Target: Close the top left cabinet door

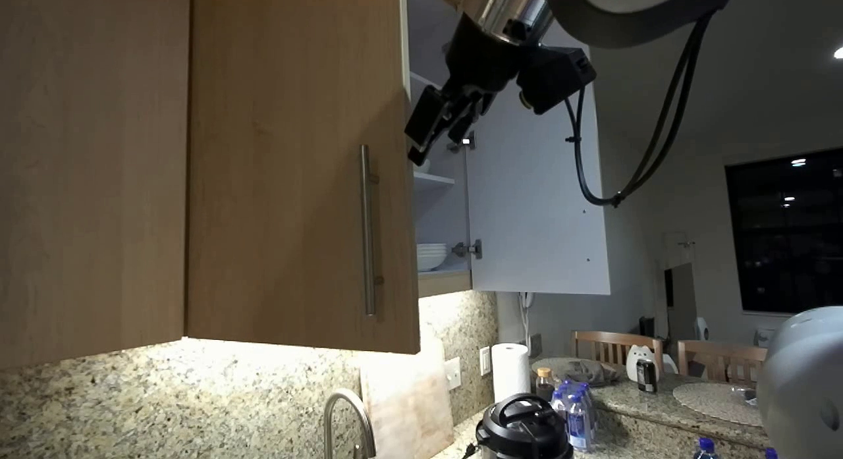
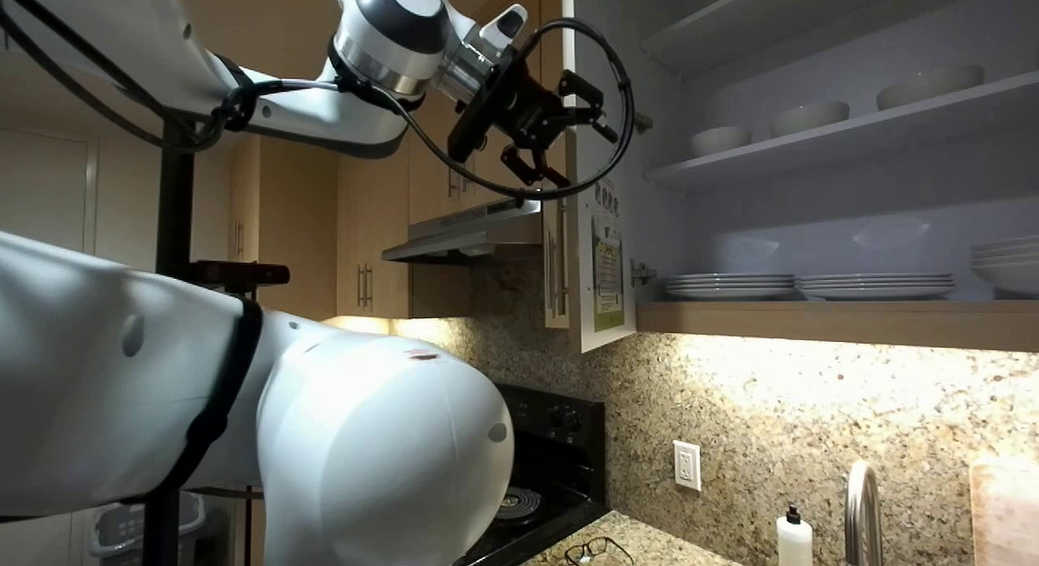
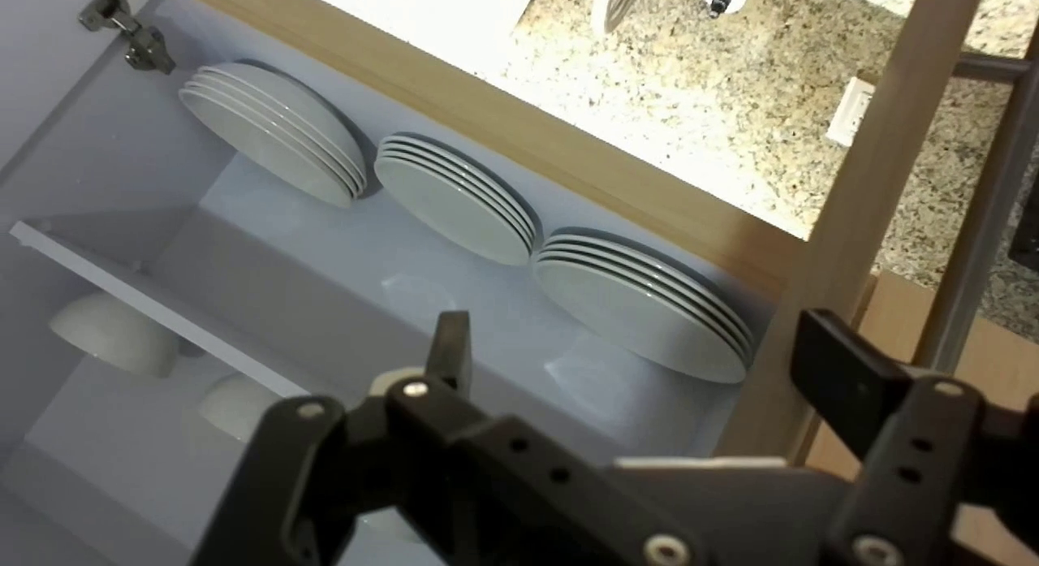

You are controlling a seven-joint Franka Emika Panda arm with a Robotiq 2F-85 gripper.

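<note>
1. In an exterior view, the top left cabinet door [image 1: 290, 182] stood open, its wood-grain face and silver handle [image 1: 367, 230] toward the camera. The pincer [image 1: 436, 147] hung near its free edge [image 1: 412, 235]. The white-faced panel [image 1: 537, 182] was one we judged best left alone.
2. In an exterior view, the door's white inner face [image 2: 583, 257] looked toward the plates [image 2: 729, 288]. We judged that a good close meant pressing from the wood side, near the free edge, where the door would swing most easily.
3. In the wrist view, the pincer's jaws were spread wide, with nothing we could see in their hold. One finger [image 3: 844, 371] overlapped the door's edge; we could not tell whether they touched. We judged that it needed to reach the outer face, clear of the handle, lest the pincer be trapped against the cabinet frame [image 3: 487, 111].
</note>
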